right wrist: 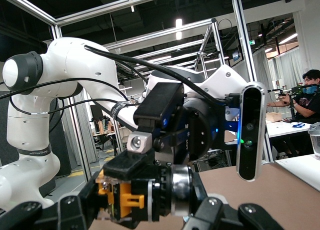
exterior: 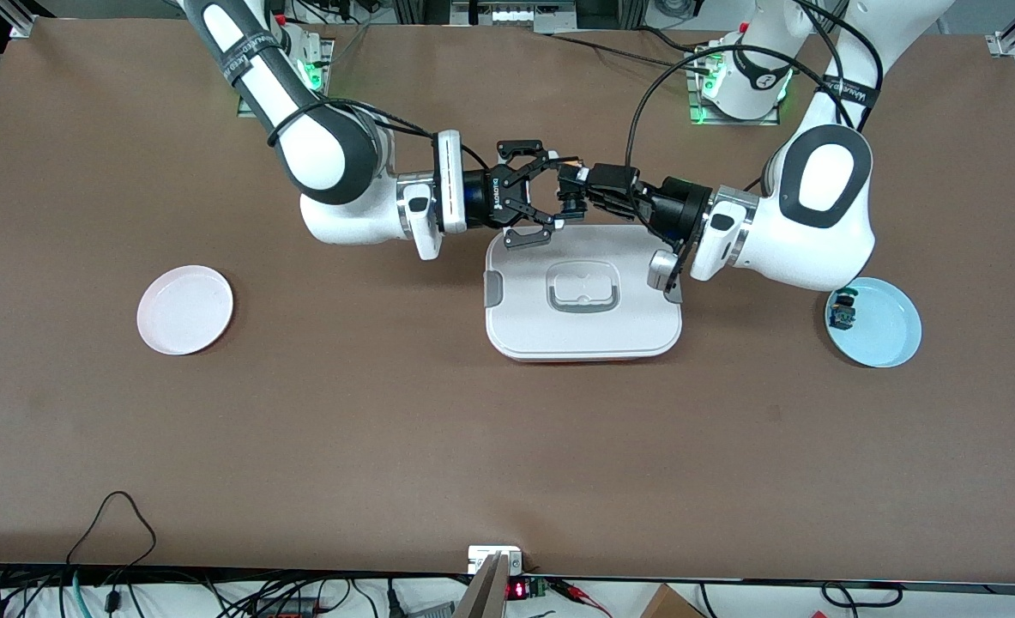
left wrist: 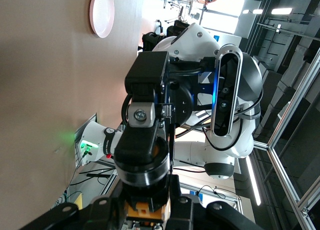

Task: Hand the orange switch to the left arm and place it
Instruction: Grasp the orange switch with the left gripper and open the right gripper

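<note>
Meeting in the air over the edge of the box (exterior: 584, 296) that lies farther from the front camera, the two arms have the orange switch (exterior: 569, 163) between them. The box is white, with a grey handle on its lid and grey clips at its sides, and it lies in the middle of the worktop (exterior: 387, 429), directly under the place where the hands meet.

The right hand (exterior: 550, 184) comes from the right arm's end of the worktop, and its fingers are clamped on the switch. The left hand (exterior: 569, 182) comes from the left arm's end, and its fingers are closing on the same switch, but do not grip it yet. In the right wrist view the orange part of the switch (right wrist: 122, 200) shows between the dark fingers; in the left wrist view only a small orange piece (left wrist: 145, 208) shows at the picture's lower edge.

The switch is small and mostly covered by the fingers, so I cannot tell which way its long axis goes. Its orange band shows at the top of the grip in the front view.

A white plate (exterior: 185, 309) lies toward the right arm's end of the worktop, well apart from the box. A light blue plate (exterior: 880, 330) lies toward the left arm's end, and a small dark blue-green part (exterior: 842, 311) rests on it near its rim.
</note>
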`<control>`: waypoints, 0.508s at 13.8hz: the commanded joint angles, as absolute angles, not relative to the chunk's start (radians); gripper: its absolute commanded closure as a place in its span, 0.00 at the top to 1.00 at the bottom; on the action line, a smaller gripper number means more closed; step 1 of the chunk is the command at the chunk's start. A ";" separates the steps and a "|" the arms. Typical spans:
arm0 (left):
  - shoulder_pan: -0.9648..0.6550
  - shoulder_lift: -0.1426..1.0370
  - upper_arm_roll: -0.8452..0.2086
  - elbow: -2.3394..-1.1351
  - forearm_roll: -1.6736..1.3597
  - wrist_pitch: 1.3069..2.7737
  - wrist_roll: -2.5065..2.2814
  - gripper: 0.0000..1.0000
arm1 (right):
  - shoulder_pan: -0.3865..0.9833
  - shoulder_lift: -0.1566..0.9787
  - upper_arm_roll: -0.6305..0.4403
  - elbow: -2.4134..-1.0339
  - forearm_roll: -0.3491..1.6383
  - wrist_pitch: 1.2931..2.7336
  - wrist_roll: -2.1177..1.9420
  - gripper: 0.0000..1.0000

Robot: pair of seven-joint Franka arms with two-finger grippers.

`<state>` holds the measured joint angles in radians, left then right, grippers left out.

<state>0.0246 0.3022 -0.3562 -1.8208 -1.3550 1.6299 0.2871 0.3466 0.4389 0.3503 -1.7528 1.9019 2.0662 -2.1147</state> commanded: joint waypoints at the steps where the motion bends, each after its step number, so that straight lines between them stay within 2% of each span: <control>1: 0.035 0.272 -0.359 -1.856 -1.378 1.638 0.313 0.29 | 0.354 0.439 0.348 -1.752 1.917 2.069 -2.137 0.00; 4: 0.035 0.273 -0.359 -1.856 -1.378 1.638 0.313 0.27 | 0.353 0.439 0.348 -1.750 1.916 2.069 -2.135 0.01; 5: 0.035 0.273 -0.357 -1.856 -1.378 1.638 0.313 0.27 | 0.351 0.439 0.347 -1.750 1.916 2.069 -2.135 0.26; 6: 0.035 0.273 -0.359 -1.856 -1.378 1.638 0.314 0.27 | 0.348 0.439 0.347 -1.750 1.917 2.071 -2.134 0.99; 7: 0.035 0.273 -0.359 -1.856 -1.378 1.638 0.314 0.26 | 0.345 0.439 0.348 -1.750 1.917 2.071 -2.134 1.00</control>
<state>0.0248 0.3022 -0.3565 -1.8244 -1.3595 1.6299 0.2928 0.3463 0.4394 0.3501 -1.7527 1.9022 2.0673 -2.1248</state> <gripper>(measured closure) 0.652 0.238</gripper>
